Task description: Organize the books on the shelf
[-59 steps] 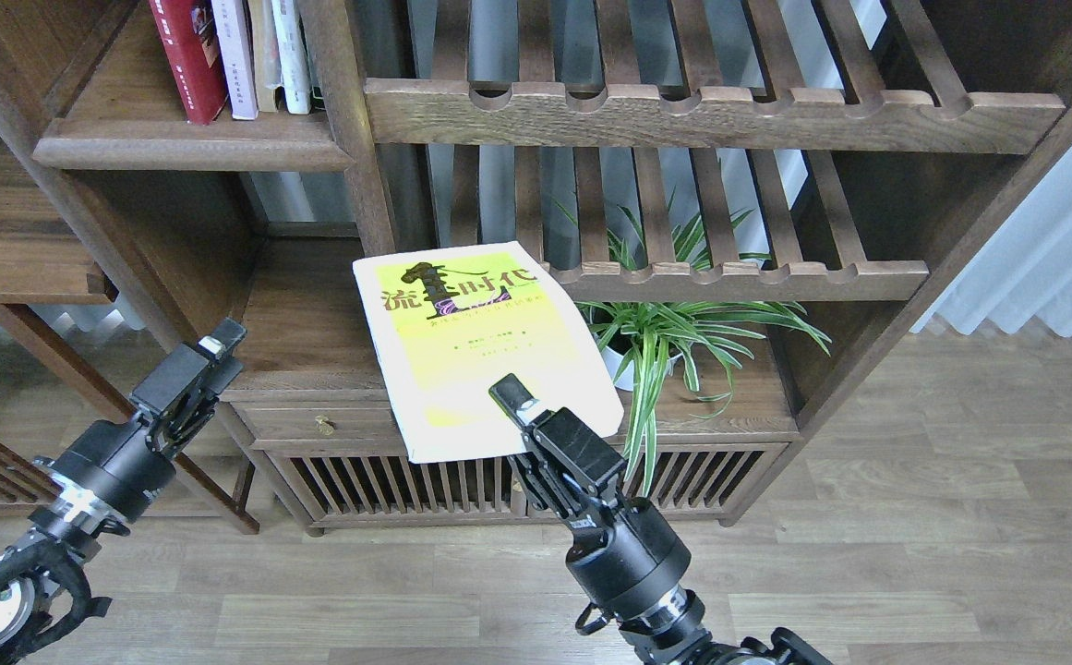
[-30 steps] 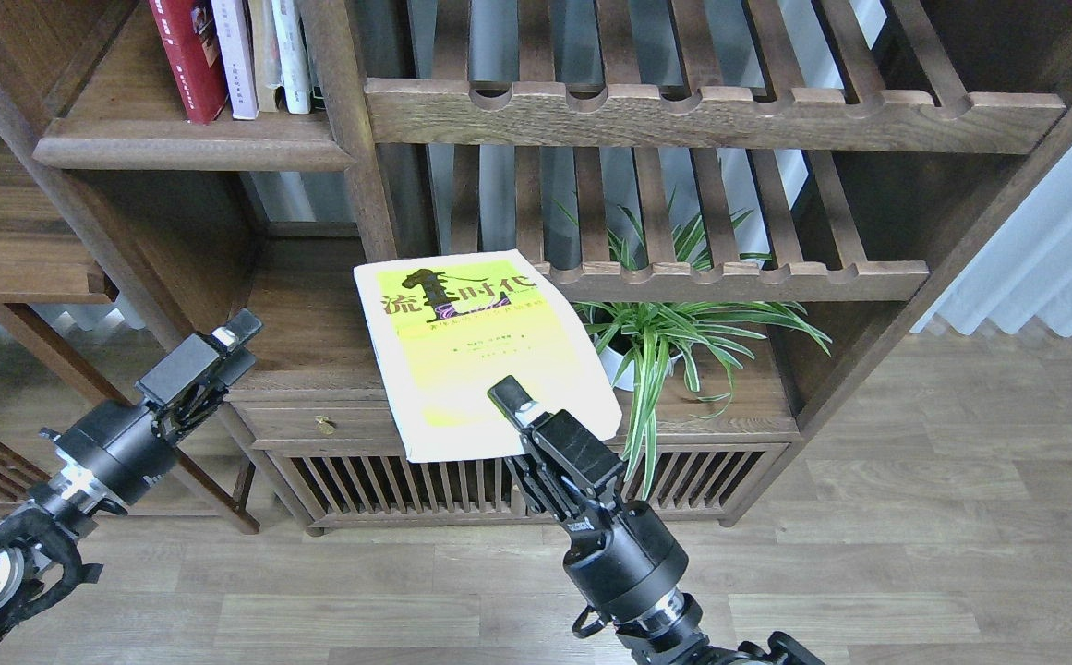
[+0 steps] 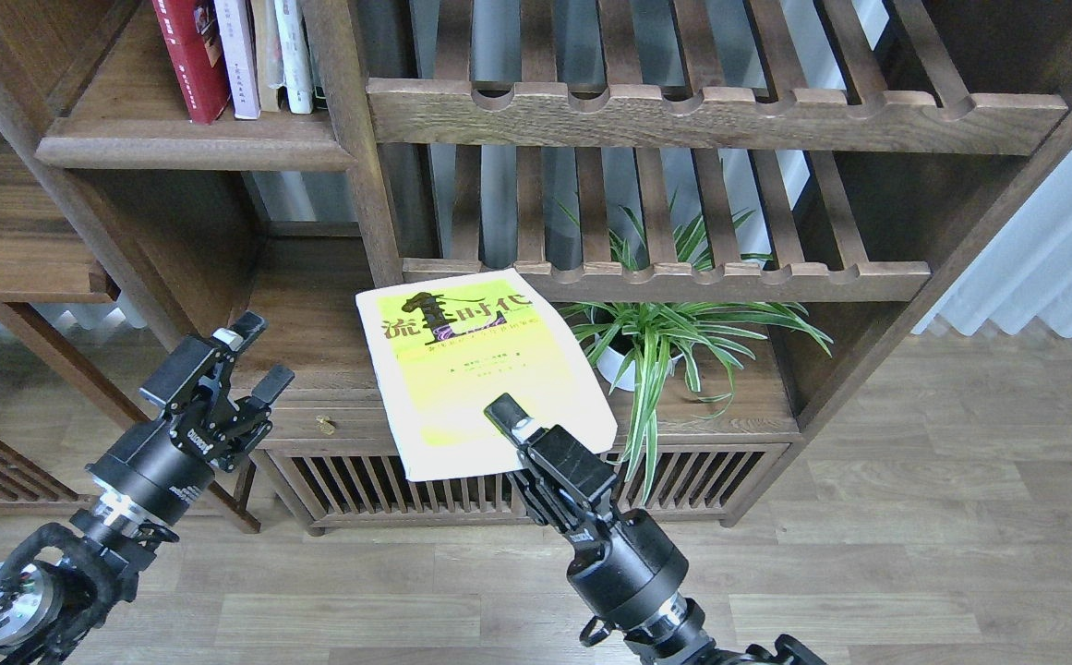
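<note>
My right gripper (image 3: 506, 417) is shut on the near edge of the yellow-green book (image 3: 471, 360) with big black characters, holding it flat in the air in front of the cabinet. At the top left, the solid dark-brown shelf (image 3: 129, 139) carries a dark red book (image 3: 192, 57) and a pale lavender-white book (image 3: 236, 55) standing upright beside other volumes. My left gripper (image 3: 261, 353) hangs open and empty at the lower left, before the cabinet's left corner.
Two slatted racks with scalloped rails (image 3: 711, 115) (image 3: 729, 277) fill the right of the unit. A potted spider plant (image 3: 674, 332) sits under the lower rack, right of the held book. A low cabinet top (image 3: 309, 323) with a drawer knob (image 3: 322, 425) lies below.
The left arm has moved right and toward the cabinet and its fingers now show spread apart. The held book has dropped slightly and come nearer.
</note>
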`<action>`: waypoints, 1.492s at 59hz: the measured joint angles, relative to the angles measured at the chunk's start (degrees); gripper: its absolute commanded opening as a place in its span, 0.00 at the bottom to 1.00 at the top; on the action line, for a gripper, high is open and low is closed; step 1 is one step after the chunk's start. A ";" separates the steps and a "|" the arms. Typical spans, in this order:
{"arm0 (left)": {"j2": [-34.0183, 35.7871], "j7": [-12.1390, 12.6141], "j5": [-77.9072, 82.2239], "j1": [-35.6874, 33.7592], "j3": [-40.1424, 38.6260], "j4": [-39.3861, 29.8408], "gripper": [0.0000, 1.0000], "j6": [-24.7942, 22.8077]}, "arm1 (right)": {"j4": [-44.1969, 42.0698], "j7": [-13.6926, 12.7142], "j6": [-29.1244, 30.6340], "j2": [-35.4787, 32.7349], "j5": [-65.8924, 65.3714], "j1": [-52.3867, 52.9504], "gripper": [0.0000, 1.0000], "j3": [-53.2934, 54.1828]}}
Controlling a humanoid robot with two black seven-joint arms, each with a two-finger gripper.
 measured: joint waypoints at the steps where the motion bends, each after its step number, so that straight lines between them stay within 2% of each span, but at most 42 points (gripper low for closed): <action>1: -0.06 -0.02 0.00 -0.03 0.28 -0.01 0.98 0.00 | -0.13 -0.02 0.00 0.03 0.00 0.05 0.22 0.00; 9: -1.18 -0.19 -0.07 -0.95 2.29 -0.04 0.98 0.00 | -0.96 -1.14 0.00 0.09 0.16 0.47 0.22 -0.18; 19: -3.51 -1.75 -1.45 -4.57 4.96 -0.05 0.96 0.00 | -1.18 -2.31 0.00 0.10 0.68 1.07 0.22 -1.28; 44: -3.91 -2.32 -2.66 -6.96 10.82 0.04 0.95 0.00 | -1.19 -2.50 0.00 0.45 0.75 1.47 0.22 -4.88; 51: -4.10 -2.34 -2.67 -7.07 12.48 0.05 0.85 0.00 | -1.19 -2.50 0.00 0.45 0.75 1.40 0.22 -4.96; 58: -4.80 -2.36 -2.67 -7.13 12.92 0.05 0.65 0.00 | -1.20 -2.50 0.00 0.45 0.73 1.33 0.22 -4.98; 61: -5.07 -2.37 -2.67 -7.14 12.96 0.05 0.60 0.00 | -1.20 -2.50 0.00 0.45 0.71 1.31 0.22 -5.01; 62: -5.16 -2.44 -2.67 -7.15 12.96 0.05 0.54 0.00 | -1.20 -2.50 0.00 0.45 0.69 1.29 0.22 -5.13; 66: -5.18 -2.66 -2.67 -7.15 12.98 0.05 0.44 0.00 | -1.20 -2.50 0.00 0.45 0.67 1.29 0.22 -5.32; 73: -5.02 -3.85 -2.74 -7.15 13.07 0.05 0.35 0.00 | -1.20 -2.50 0.00 0.45 0.63 1.30 0.22 -5.61; 82: -5.03 -4.43 -2.89 -7.15 13.04 0.05 0.31 0.00 | -1.20 -2.50 0.00 0.45 0.62 1.31 0.22 -5.63; 88: -5.11 -4.47 -2.92 -7.19 12.99 0.04 0.21 0.00 | -1.20 -2.50 0.00 0.45 0.62 1.26 0.22 -5.63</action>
